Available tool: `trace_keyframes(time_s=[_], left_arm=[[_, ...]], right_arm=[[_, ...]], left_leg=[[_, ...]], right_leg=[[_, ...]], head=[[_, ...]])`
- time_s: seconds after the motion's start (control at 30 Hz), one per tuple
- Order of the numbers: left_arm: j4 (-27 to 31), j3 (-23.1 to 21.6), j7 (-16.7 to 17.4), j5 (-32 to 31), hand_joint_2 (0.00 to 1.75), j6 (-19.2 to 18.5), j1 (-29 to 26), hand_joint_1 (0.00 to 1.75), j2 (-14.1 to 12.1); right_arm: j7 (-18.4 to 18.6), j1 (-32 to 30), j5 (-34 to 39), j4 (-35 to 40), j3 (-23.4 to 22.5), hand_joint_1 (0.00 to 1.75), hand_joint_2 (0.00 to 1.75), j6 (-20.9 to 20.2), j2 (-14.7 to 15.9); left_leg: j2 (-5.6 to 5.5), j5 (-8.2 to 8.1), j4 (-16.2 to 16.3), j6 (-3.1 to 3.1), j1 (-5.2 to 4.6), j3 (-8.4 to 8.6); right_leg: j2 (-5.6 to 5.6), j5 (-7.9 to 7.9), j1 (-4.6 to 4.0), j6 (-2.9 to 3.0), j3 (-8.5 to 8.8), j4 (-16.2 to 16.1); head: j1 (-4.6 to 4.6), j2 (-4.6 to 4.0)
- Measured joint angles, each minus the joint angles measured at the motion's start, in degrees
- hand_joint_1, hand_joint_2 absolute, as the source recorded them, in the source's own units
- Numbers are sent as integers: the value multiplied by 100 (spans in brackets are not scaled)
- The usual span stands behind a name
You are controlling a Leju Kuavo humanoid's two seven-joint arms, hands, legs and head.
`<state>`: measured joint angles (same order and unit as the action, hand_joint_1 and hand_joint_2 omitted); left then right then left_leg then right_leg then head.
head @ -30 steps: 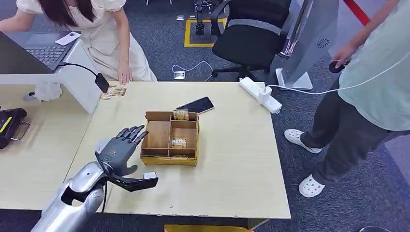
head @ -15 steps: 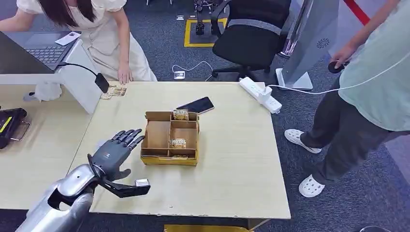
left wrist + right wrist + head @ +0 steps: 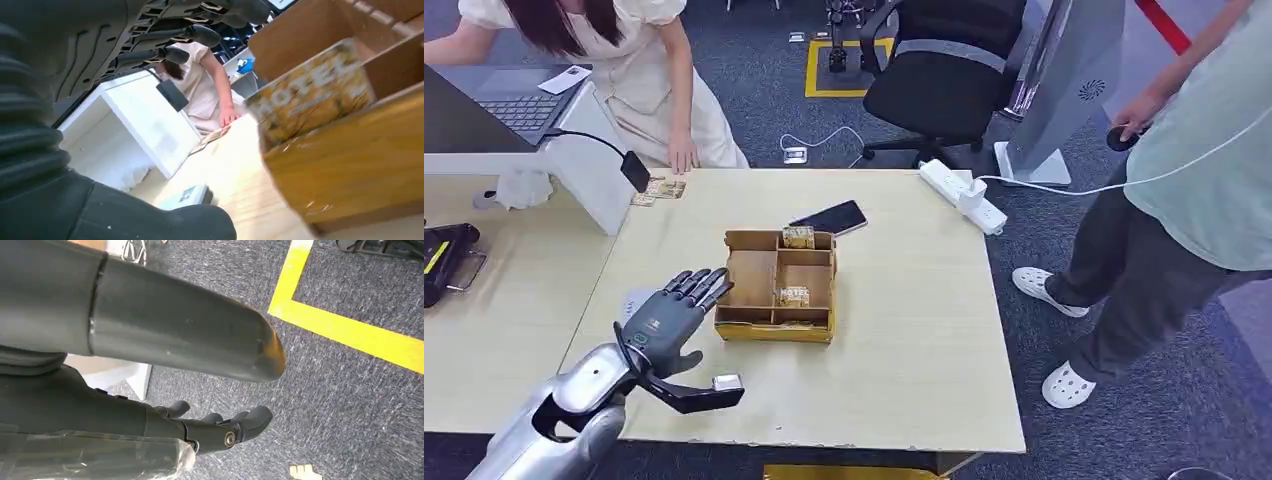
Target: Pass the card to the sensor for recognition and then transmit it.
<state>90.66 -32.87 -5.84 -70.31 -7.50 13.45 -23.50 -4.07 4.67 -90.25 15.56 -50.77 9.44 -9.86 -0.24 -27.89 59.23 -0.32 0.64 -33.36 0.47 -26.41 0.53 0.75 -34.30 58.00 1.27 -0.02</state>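
Note:
A divided cardboard box (image 3: 754,278) stands mid-table. A yellow HOTEL card (image 3: 793,294) stands upright in one of its compartments, another card (image 3: 798,237) stands in the far one. My left hand (image 3: 667,320) hovers just left of the box, open, fingers spread toward it, thumb stretched out along the table's front, holding nothing. The left wrist view shows the HOTEL card (image 3: 310,95) close ahead beyond my fingers (image 3: 190,36). The black sensor (image 3: 634,171) hangs on a cable by the white stand (image 3: 589,170). My right hand (image 3: 215,429) hangs over the carpet, holding nothing.
A phone (image 3: 829,217) lies behind the box and a power strip (image 3: 964,194) sits at the far right corner. Loose cards (image 3: 659,188) lie by a seated person's hand (image 3: 682,158). Another person (image 3: 1184,200) stands to the right. A small flat grey item (image 3: 631,299) lies under my left hand.
My left hand drew back toward the front edge, then came forward and right a little, closer to the box. The box and cards stayed put.

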Motion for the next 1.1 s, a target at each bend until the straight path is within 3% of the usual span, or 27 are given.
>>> trace_keyframes(time_s=[0.6, 1.1], left_arm=[[-24, -291, 105, -204, 175, 50, 157, 0, 413], [-225, -300, 424, -560, 175, 50, 193, 0, 610]], right_arm=[[2, -6, 0, 0, -44, 0, 0, 0, 0], [0, -3, 0, -2, -46, 0, 0, 0, -2]], left_leg=[[1, 0, 0, 0, 1, 0], [1, 0, 0, 0, 1, -1]], right_leg=[[2, 0, 0, 0, -3, 0], [1, 0, 0, 0, -3, 0]], head=[[0, 2], [0, 0]])
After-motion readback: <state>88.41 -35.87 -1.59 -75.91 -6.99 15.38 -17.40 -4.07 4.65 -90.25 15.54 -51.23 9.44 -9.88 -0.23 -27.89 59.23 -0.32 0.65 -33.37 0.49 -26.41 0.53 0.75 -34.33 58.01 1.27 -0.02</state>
